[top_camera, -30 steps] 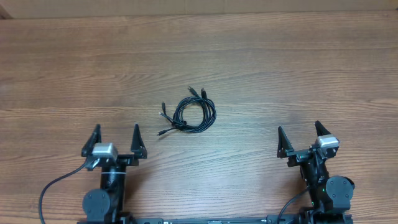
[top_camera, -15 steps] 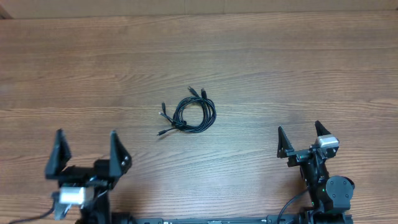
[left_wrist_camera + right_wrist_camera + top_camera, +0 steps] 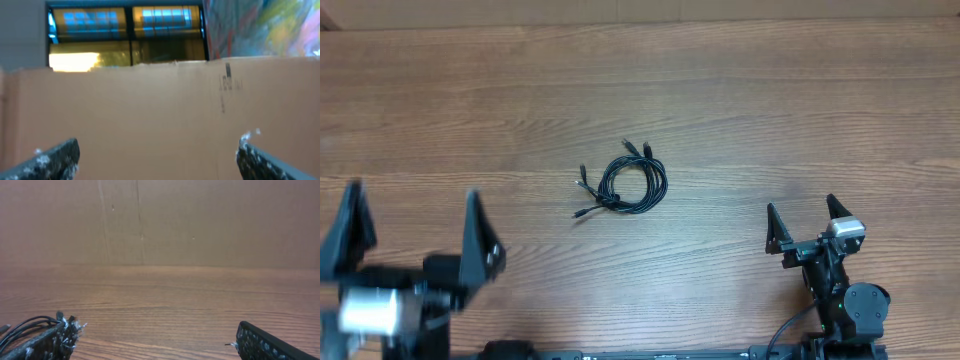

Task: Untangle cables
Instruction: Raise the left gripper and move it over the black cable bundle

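Observation:
The cables [image 3: 626, 183] lie as one coiled bundle of thin black cords in the middle of the wooden table [image 3: 770, 110], with plug ends sticking out at the top and left. My left gripper [image 3: 412, 205] is open and empty; it is raised high at the near left and looks large and blurred. Its wrist view shows only its two fingers [image 3: 55, 157] against a cardboard wall, with no cables in sight. My right gripper [image 3: 801, 206] stands open and empty at the near right, well clear of the bundle. In the right wrist view, cable loops [image 3: 22, 325] show beside the left finger [image 3: 50, 341].
A brown cardboard wall [image 3: 640, 10] runs along the table's far edge and fills the left wrist view [image 3: 160, 100], with lit windows [image 3: 125, 30] above it. Thick black arm wires [image 3: 785, 335] hang at the near edge.
My left arm has lifted toward the overhead camera and drifted left, its fingers looming larger. The right arm and the cable bundle have stayed put.

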Motion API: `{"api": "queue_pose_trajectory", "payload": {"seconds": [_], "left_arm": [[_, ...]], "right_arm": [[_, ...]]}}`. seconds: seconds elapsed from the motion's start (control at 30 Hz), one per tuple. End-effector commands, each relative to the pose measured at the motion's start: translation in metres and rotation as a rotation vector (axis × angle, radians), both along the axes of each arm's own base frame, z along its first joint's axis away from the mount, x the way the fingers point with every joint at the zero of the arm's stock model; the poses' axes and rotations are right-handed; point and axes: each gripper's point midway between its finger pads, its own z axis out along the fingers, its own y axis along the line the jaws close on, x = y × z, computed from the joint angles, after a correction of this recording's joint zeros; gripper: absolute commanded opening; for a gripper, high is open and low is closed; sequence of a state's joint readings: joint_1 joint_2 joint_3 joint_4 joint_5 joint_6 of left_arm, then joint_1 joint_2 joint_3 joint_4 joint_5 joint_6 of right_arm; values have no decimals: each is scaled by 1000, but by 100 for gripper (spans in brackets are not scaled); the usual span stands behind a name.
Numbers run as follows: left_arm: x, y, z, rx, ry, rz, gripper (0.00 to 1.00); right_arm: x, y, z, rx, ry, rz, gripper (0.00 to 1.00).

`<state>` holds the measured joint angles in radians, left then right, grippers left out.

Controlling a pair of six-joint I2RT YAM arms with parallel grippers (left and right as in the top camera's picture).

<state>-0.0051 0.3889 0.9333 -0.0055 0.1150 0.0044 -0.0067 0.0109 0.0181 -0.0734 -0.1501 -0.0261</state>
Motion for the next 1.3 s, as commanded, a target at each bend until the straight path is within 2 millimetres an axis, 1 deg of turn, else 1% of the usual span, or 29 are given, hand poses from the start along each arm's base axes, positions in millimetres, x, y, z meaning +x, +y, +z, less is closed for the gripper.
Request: {"api": "queue_pose_trajectory", "payload": {"seconds": [0.0, 0.07, 0.13, 0.23, 0.3, 0.4, 0.43, 0.47, 0.5, 0.57, 0.6, 0.67, 0.73, 0.83, 1.0, 1.17, 1.27], "left_arm": [[37, -16, 13, 65, 145, -70, 100], [59, -25, 11, 97, 256, -117, 100], [80, -32, 4, 118, 364, -159, 100], [112, -39, -14, 149, 538, -198, 100], [131, -39, -31, 160, 653, -206, 100], [157, -40, -64, 154, 822, -220, 100], [166, -40, -79, 148, 887, -226, 100], [171, -40, -91, 144, 933, -230, 100], [178, -40, -107, 137, 993, -235, 100], [185, -40, -133, 127, 1092, -243, 100], [190, -40, -160, 115, 1198, -252, 100], [193, -40, -186, 104, 1302, -260, 100], [197, -40, -209, 79, 1391, -264, 100], [203, -40, -234, 39, 1484, -263, 100], [219, -40, -272, 23, 1594, -268, 100], [222, -40, -307, -139, 1743, -223, 100], [223, -41, -325, -165, 1808, -224, 100]], "right_arm": [[0, -1, -3, -1, -1, -5, 100], [0, -1, -3, -1, -1, -5, 100], [0, -1, -3, -1, -1, -5, 100], [0, -1, -3, -1, -1, -5, 100], [0, -1, -3, -1, -1, -5, 100], [0, -1, -3, -1, -1, -5, 100], [0, -1, -3, -1, -1, -5, 100], [0, -1, -3, -1, -1, -5, 100], [0, -1, -3, -1, -1, -5, 100], [0, -1, -3, -1, -1, -5, 100], [0, -1, -3, -1, -1, -5, 100], [0, -1, -3, -1, -1, -5, 100], [0, -1, -3, -1, -1, -5, 100], [0, -1, -3, -1, -1, -5, 100], [0, -1, -3, -1, -1, -5, 100], [0, -1, -3, -1, -1, -5, 100], [0, -1, -3, -1, -1, -5, 100]]}}
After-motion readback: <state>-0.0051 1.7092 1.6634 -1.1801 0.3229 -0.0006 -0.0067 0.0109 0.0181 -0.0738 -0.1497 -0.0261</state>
